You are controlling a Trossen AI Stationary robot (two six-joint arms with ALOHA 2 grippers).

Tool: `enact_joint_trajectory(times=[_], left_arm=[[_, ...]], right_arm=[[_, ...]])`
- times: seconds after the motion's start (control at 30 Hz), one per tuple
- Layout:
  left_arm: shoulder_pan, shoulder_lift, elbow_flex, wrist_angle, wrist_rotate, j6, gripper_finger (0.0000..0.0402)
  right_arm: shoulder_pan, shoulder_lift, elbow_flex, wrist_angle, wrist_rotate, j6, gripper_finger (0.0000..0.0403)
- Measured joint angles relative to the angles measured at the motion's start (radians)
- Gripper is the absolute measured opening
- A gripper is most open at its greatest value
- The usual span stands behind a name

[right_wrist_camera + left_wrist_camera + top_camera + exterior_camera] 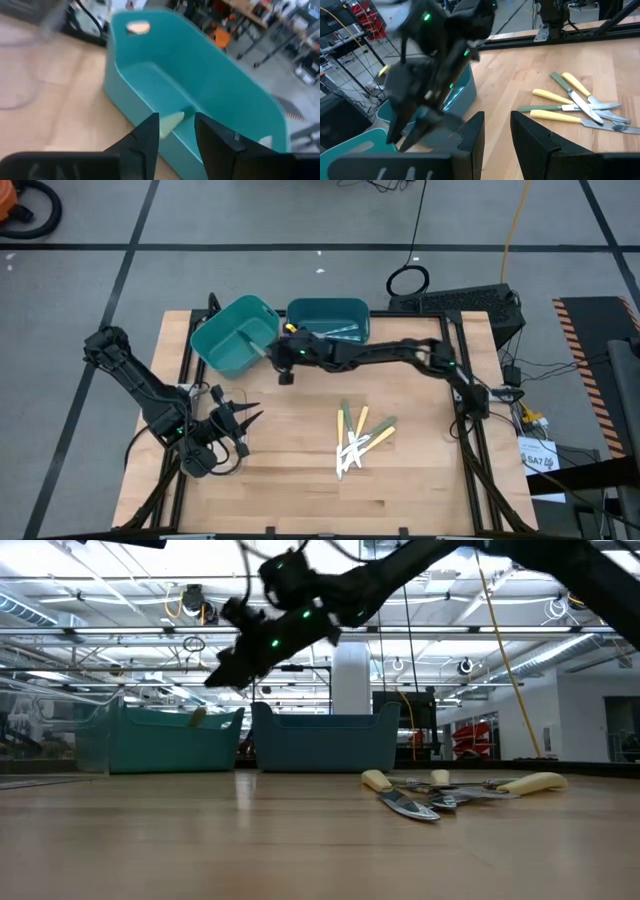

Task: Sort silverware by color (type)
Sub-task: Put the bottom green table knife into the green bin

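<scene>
Right hand (272, 352) hung above the lighter teal bin (232, 337) at the counter's far-left corner, fingers (150, 131) a narrow gap apart with a pale handle (170, 121) showing between them; I couldn't tell whether they gripped it or it lay in the bin. Left hand (243, 420) waited near the counter's left edge, fingers slightly parted and empty. Judged roughly midway: some pieces sat in the darker bin (328, 320), while a pile of silverware (358, 442), mostly yellow-handled, lay mid-counter unsorted.

Industrial lab hall, taped concrete floor (250, 220), ceiling trusses (100, 600), wooden rig table (300, 480)
</scene>
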Motion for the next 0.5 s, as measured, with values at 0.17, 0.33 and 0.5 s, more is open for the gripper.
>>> enact_joint_trajectory(times=[0.17,0.33,0.5], left_arm=[[0.0,0.0,0.0,-0.002,-0.003,-0.005,0.0101],[0.0,0.0,0.0,-0.021,-0.004,-0.032,0.0101],[0.0,0.02,0.0,-0.029,0.0,-0.066,0.0101]], right_arm=[[-0.006,0.132,0.191,-0.16,0.119,-0.005,0.0132],[-0.005,0.197,0.27,-0.217,0.119,-0.025,0.0149],[-0.003,0.202,0.258,-0.211,0.103,-0.026,0.0157]])
